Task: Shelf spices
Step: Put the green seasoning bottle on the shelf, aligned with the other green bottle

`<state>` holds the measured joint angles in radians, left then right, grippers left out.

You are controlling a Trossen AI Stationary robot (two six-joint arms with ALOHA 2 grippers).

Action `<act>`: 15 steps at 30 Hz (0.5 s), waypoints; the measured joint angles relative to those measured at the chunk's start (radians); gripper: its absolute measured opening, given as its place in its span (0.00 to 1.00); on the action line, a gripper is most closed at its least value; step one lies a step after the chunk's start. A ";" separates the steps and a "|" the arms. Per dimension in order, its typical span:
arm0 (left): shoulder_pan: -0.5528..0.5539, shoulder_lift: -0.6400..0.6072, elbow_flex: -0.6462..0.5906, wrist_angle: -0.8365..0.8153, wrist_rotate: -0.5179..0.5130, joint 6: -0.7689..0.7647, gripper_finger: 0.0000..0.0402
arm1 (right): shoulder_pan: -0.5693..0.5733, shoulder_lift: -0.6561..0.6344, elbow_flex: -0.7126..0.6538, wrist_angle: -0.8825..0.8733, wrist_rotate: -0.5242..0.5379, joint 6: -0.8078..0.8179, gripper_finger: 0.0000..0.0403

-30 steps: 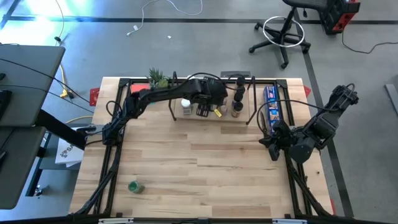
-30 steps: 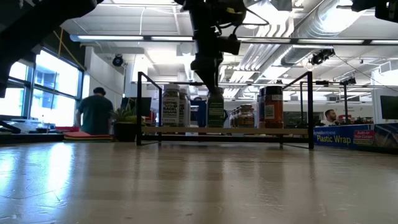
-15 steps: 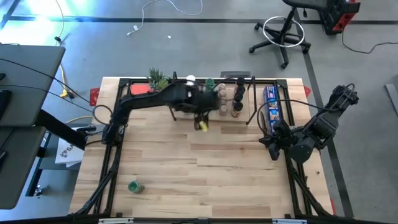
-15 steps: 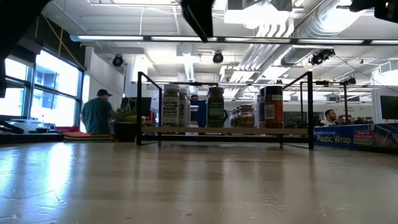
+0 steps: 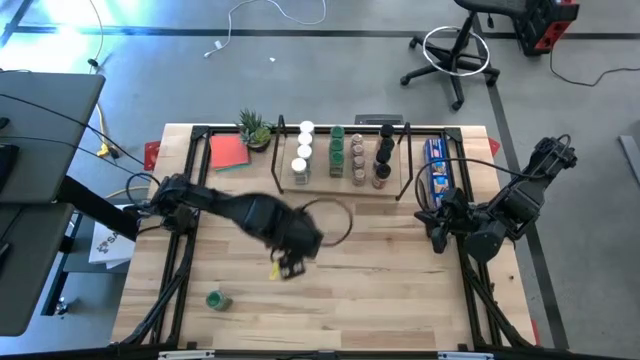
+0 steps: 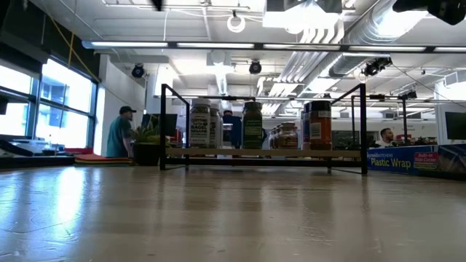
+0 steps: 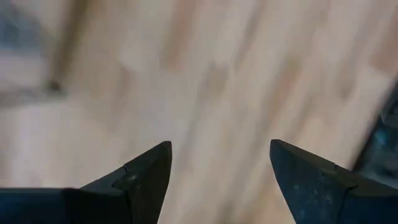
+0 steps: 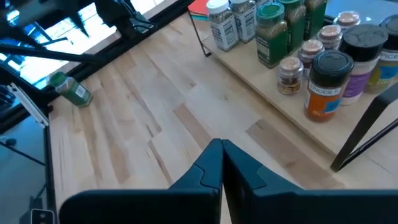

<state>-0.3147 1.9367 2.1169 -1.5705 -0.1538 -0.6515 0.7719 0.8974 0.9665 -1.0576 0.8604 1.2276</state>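
High view: we recorded the left gripper (image 5: 291,268) over bare tabletop near the table's (image 5: 400,300) centre, its arm reaching in from the 9 o'clock edge. Left wrist view: we saw its fingers (image 7: 146,171) spread wide apart with nothing between them, only blurred wood grain beyond.

Shelf (image 5: 340,185): we noted it standing at the 12 o'clock edge of the table, a light-wood board in a thin black frame. Spices on it, as we counted from above: four white-capped jars (image 5: 302,150) at the 9 o'clock end, three green-capped jars (image 5: 337,133) next to them, then small jars and dark-capped ones (image 5: 384,150) toward 3 o'clock. In the low view we saw these jars upright in a row on the shelf (image 6: 262,153).

Stray jar: we logged one green-capped jar (image 5: 217,299) standing upright toward the 7 o'clock corner, well apart from the shelf; the right wrist view showed it too (image 8: 71,89).

Right gripper (image 5: 436,216): we found it at the 3 o'clock edge, just beside a long blue box (image 5: 436,168), its fingers (image 8: 239,165) pressed together and holding nothing.

Other items: a small potted plant (image 5: 254,126) and a red pad (image 5: 229,153) at 11 o'clock. A person (image 6: 119,135) stood in the room beyond.
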 joint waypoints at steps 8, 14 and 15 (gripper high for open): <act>-0.159 -0.116 -0.266 -0.001 0.298 0.016 0.66 | 0.000 0.000 0.000 0.003 0.026 -0.053 0.00; -0.280 -0.200 -0.403 -0.001 0.368 0.090 0.67 | -0.009 0.000 0.000 0.001 0.039 -0.061 0.00; -0.293 -0.211 -0.426 -0.001 0.378 0.076 0.67 | -0.014 0.000 0.000 0.001 0.039 -0.063 0.00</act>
<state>-0.6074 1.7253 1.6910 -1.5718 0.2246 -0.5755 0.7576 0.8974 0.9665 -1.0569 0.8996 1.1643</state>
